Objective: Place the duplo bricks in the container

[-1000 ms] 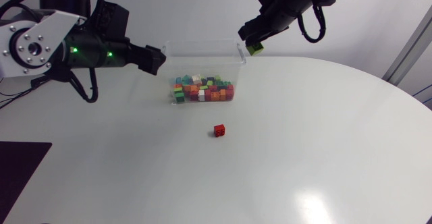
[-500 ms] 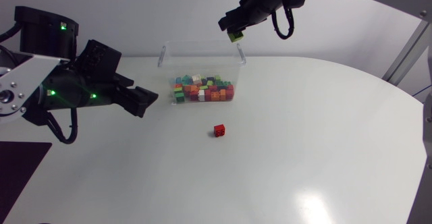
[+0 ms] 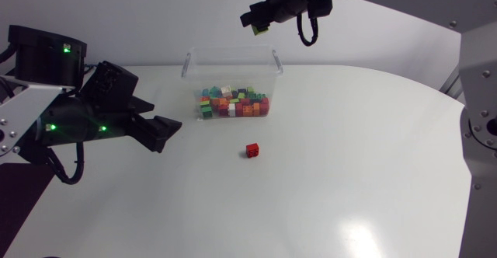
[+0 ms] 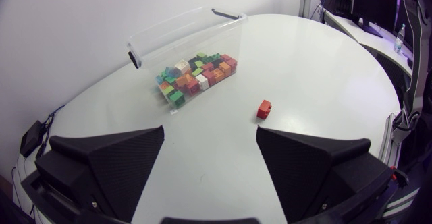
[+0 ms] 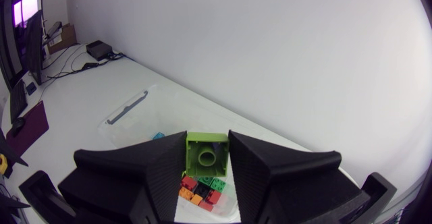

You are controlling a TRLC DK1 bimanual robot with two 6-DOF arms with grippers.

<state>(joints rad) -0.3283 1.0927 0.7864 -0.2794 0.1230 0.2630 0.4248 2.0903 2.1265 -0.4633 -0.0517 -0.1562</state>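
Right hand (image 3: 257, 23) drifted to 12 o'clock of the box (image 3: 190, 59), gripping a green brick (image 5: 206, 155) that's half-hidden from overhead but clear in its wrist view. Left hand (image 4: 209, 131) backed off, wide open.

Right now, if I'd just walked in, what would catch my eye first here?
Probably the clear container toward the far side of the table, its floor heaped with bright multicoloured bricks. Above it, the right gripper is shut on a green brick. One lone red brick sits apart on the white tabletop, nearer than the container.
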